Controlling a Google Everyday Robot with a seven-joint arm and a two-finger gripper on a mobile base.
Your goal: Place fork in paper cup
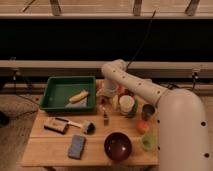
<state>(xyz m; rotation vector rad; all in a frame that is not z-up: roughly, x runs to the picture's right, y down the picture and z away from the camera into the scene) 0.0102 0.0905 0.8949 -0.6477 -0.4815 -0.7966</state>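
In the camera view, your gripper hangs low over the wooden table, just off the near right corner of the green tray. Its jaws are spread and nothing sits between them. The fork lies flat on the table just in front of the gripper, between the brush on one side and the paper cup on the other. The cup stands upright close by, mouth up, with a dark metallic cup just beyond it.

Expect the fork to be light, rigid and thin, and it probably sits very low on the wood, so your fingertips have to come right down to the surface to catch it. The metal end is likely slick. Take it across the dark handle near its middle, with the jaws closing across the narrow width. Which end carries the tines is hard to make out from here, so check before you commit.

The paper cup is likely light and easy to tip or dent. Lower the fork in from straight above and let go without knocking the rim.
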